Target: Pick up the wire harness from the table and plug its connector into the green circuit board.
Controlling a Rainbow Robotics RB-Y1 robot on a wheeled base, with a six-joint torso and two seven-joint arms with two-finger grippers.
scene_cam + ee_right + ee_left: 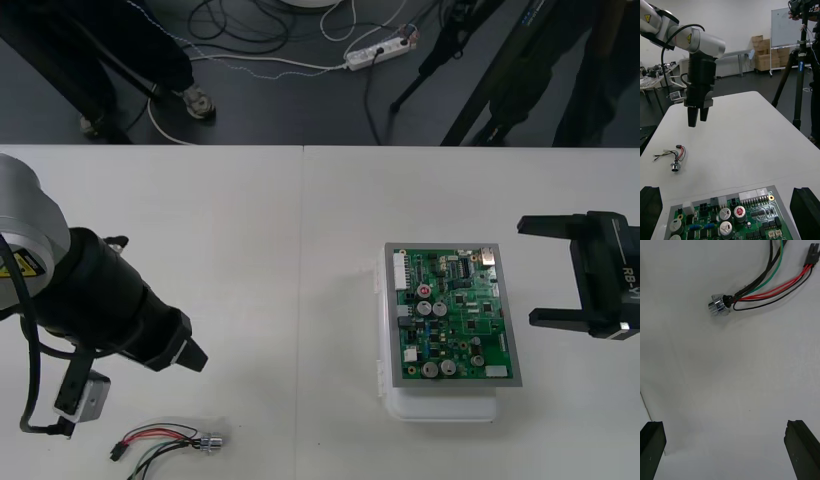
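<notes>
Missing the black plug (813, 253) and snagging loose wires (784, 285) is the risk as the left gripper (724, 423) hovers, fingers apart, near the wire harness (732, 299), far from the green circuit board (455, 315); the right gripper (528, 272) waits spread beside that board.

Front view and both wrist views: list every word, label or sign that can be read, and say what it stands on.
"RB-Y", cut off by the picture's edge: on the right gripper.
Yellow warning triangles, no legible words: on the left arm.
Print on the green circuit board: too small to read.
</notes>
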